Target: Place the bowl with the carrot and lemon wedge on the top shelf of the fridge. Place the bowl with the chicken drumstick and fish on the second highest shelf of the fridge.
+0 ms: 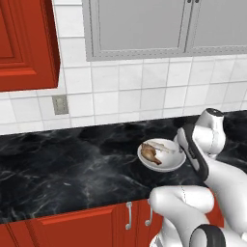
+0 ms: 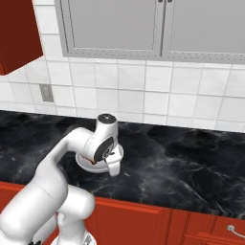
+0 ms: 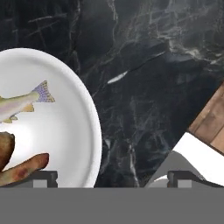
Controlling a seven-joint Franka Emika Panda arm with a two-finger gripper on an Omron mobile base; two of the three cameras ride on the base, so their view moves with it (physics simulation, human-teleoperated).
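Claw (image 3: 111, 177) of mine spread wide, hovering over white bowl's (image 3: 65, 131) rim; fish (image 3: 22, 105) and drumstick (image 3: 17, 168) inside, on black tabletop (image 3: 153, 65).

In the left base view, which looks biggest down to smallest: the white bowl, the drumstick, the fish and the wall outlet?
1. White bowl.
2. Wall outlet.
3. Drumstick and fish: they look about alike, too close to rank.
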